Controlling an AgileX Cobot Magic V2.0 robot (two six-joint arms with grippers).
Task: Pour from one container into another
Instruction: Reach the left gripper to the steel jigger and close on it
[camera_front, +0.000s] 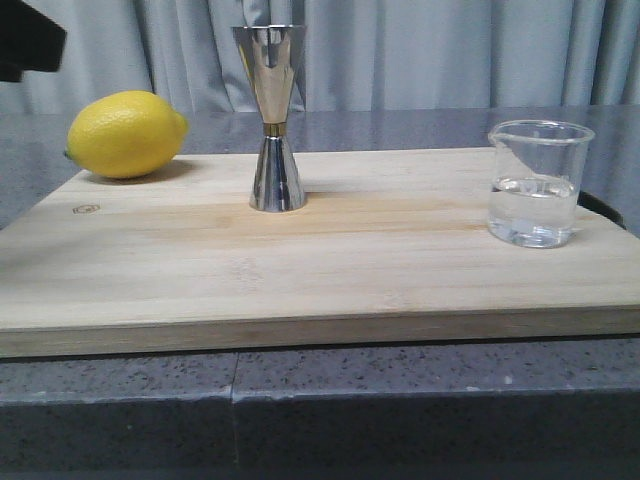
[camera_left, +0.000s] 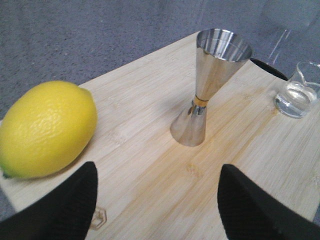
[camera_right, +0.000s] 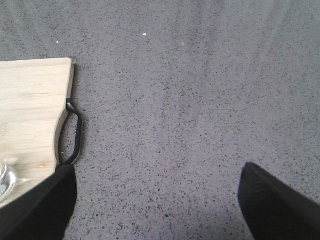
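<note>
The clear glass beaker, partly filled with clear liquid, stands upright at the right end of the wooden board. The steel jigger stands upright near the board's middle back. The left wrist view shows the jigger and the beaker beyond my left gripper, which hangs open above the board, empty. My right gripper is open over the grey counter off the board's right end, holding nothing; a sliver of the beaker shows at the frame's edge.
A yellow lemon lies on the board's back left corner, close to the left finger. A black handle sticks out from the board's right end. Speckled grey counter surrounds the board; a curtain hangs behind.
</note>
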